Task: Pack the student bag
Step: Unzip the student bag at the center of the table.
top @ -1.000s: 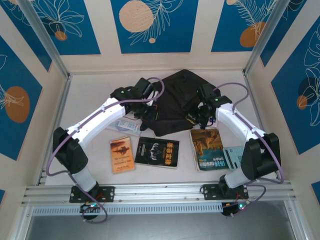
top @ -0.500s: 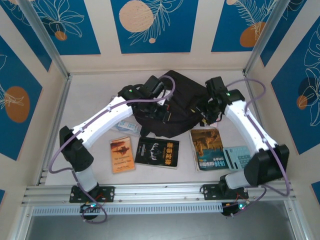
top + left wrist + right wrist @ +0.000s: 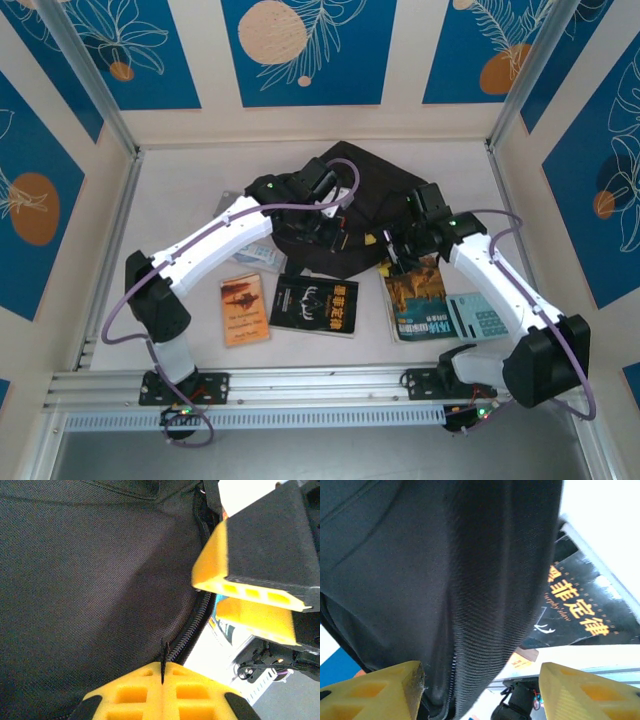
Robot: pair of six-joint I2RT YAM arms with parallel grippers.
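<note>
A pale off-white flat counter (image 3: 170, 180) is lying inside an enclosure. Cream wall boards (image 3: 300, 122) are rising around it on three sides, carrying deep blue panels (image 3: 305, 50) printed with white leaf outlines and peach-orange discs (image 3: 273, 32). Silver aluminium posts (image 3: 85, 75) are slanting up at the far corners, and a ribbed silver aluminium rail (image 3: 320, 385) is running along the near edge. Even light is falling, casting soft shadows.

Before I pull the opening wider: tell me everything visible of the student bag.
The student bag is soft black woven fabric, crumpled mid-table beyond the books. A zipper runs along its edge. The left fingers pinch a thin black tab beside it; the open right fingers straddle a fabric fold.
</note>
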